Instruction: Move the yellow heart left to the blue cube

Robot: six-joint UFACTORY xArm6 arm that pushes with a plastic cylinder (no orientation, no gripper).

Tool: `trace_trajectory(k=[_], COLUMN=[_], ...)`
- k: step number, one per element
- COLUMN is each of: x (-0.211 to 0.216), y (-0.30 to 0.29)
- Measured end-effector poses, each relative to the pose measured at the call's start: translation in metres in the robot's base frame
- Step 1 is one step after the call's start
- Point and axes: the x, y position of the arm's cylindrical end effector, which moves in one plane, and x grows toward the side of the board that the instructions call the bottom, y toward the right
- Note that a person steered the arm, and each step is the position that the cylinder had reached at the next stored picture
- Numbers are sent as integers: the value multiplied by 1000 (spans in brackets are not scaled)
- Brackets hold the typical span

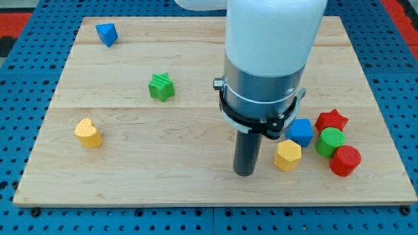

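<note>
Wooden board [196, 189] on a blue pegboard surface [19, 130].

Yellow heart [88, 132]: near the board's left edge, in the nearer half, lying flat and alone. Its pointed end seems to face the near right and its lobes the far left, so the long axis runs diagonally; the notch is too small to confirm this firmly.

Blue cube [301, 132]: right side of the board, in a cluster. Red star [332, 120] just beside it on the right; green cylinder [330, 141] near its right-near corner; red cylinder [345, 160] nearer still, touching or almost touching the green one. Yellow hexagonal block [288, 155] sits just in front of the blue cube.

My tip [244, 173]: resting on the board just left of the yellow hexagonal block and left-near of the blue cube, touching neither as far as I can tell. It is well apart from the yellow heart, which lies far to its left. The rod has no fingers, so nothing is spread or pinched.

Other items: green star [160, 87] at centre-left; a second blue block [106, 34], wedge-like, at the far left corner.
</note>
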Motion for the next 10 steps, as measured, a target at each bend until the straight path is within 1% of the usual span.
trace_trajectory(k=[1,2,3,4,5,6,7,8,9,10], x=[-7,4,12,12,12,-29,-66,-88,-91,-57], y=[55,58,-45,-175,-290,-353,-262,-225,-295,-299])
